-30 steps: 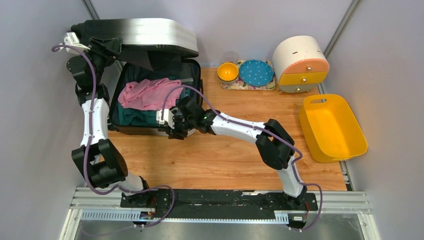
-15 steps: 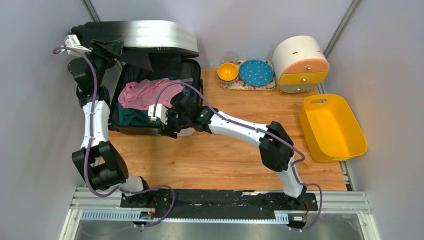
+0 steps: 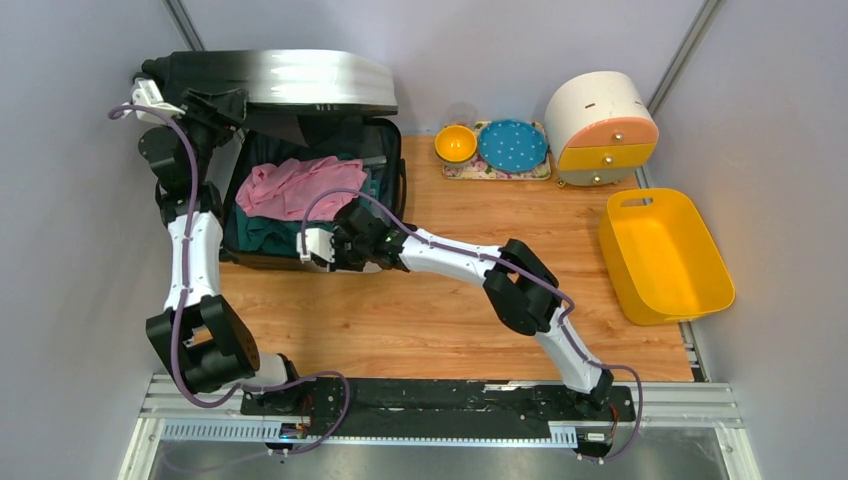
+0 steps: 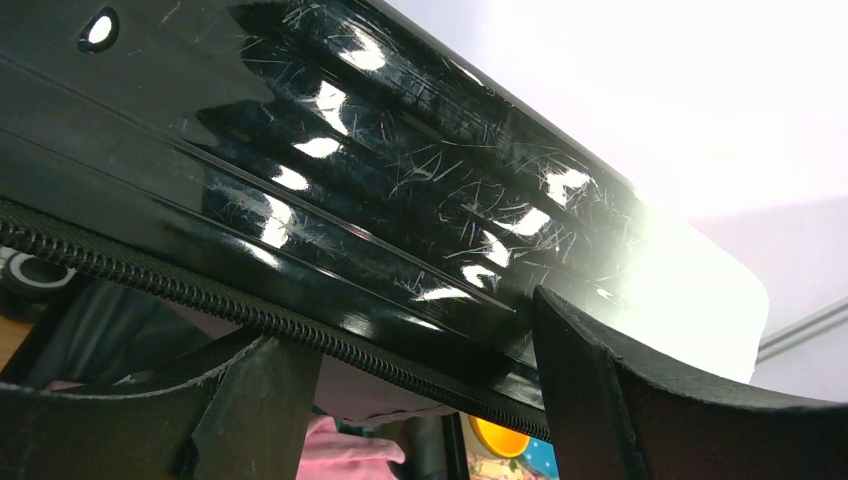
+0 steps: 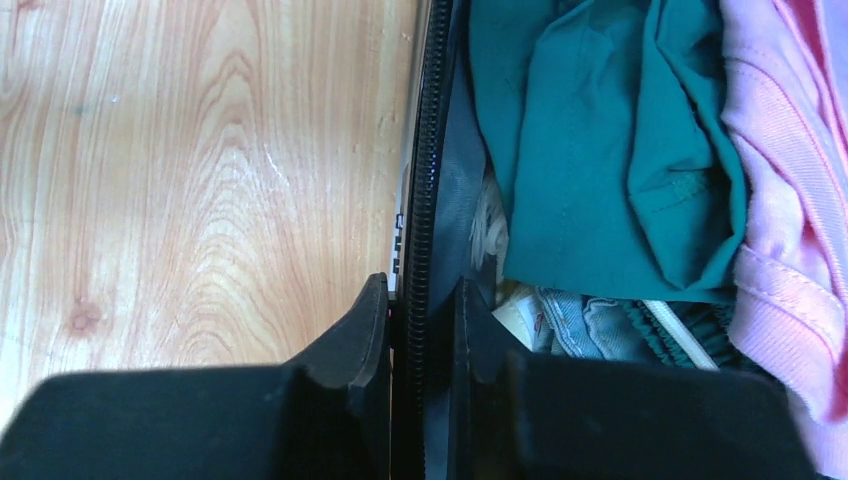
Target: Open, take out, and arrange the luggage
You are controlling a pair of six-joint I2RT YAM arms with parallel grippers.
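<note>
A wood-grain table [image 3: 450, 300] fills the middle of the frame. On it lie 4 things: the open luggage [image 3: 280, 78] at the upper left, its lid raised; a patterned mat [image 3: 500, 175] at top centre, carrying 1 yellow bowl [image 3: 455, 144] and 1 blue dotted plate [image 3: 512, 145]; a round cream-and-orange drawer box [image 3: 600, 125] at upper right; a yellow bin [image 3: 665, 255] at the right edge

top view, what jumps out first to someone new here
The open luggage at the far left, its lid raised with the left claw at its edge, pink and teal clothes heaped inside. The right claw pinches the case's near zip rim. At the right, a bright yellow bin sits apart.
</note>
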